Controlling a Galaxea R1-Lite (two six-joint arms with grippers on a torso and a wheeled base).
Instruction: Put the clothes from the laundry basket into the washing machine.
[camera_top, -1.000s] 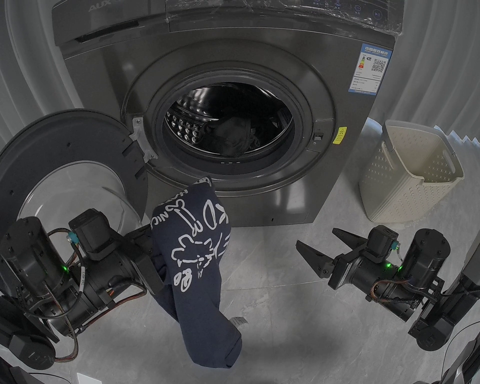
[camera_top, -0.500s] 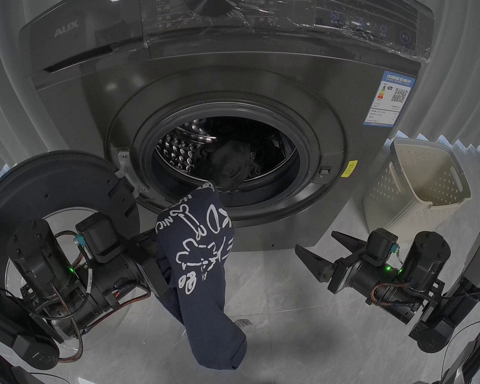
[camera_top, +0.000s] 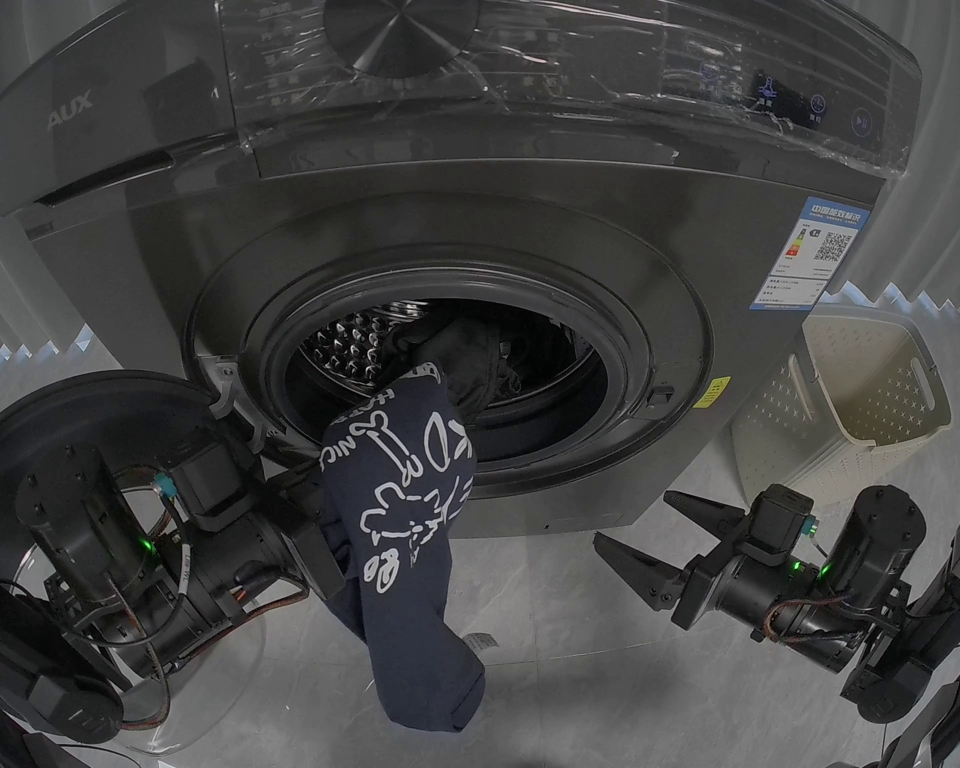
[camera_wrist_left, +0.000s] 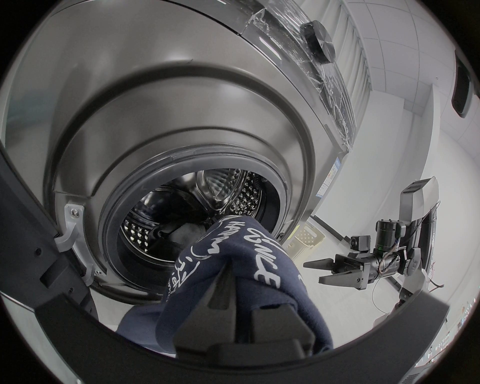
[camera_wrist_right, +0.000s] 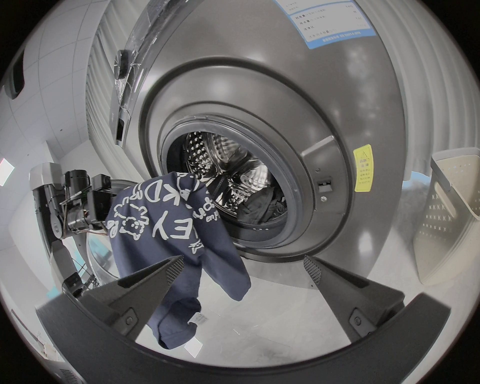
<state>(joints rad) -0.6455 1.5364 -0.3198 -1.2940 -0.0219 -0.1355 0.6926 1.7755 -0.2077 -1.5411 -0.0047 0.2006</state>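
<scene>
A navy garment with white print (camera_top: 405, 520) hangs from my left gripper (camera_top: 320, 545), which is shut on it just below and in front of the washing machine's open drum (camera_top: 450, 385). The cloth's top edge reaches the lower rim of the opening. In the left wrist view the navy garment (camera_wrist_left: 240, 260) drapes over the gripper (camera_wrist_left: 245, 310). A dark garment (camera_top: 460, 355) lies inside the drum. My right gripper (camera_top: 655, 545) stands open and empty over the floor, to the right of the door opening. The cream laundry basket (camera_top: 870, 400) stands beside the machine, on its right.
The round machine door (camera_top: 100, 430) is swung open to the left, behind my left arm. Grey tiled floor (camera_top: 590, 660) spreads in front of the machine. Pale curtains (camera_top: 920, 230) hang behind the basket.
The head view has shifted closer to the machine, so the drum looks larger and lower. The navy garment's top now sits at the drum's rim. The right gripper stays open.
</scene>
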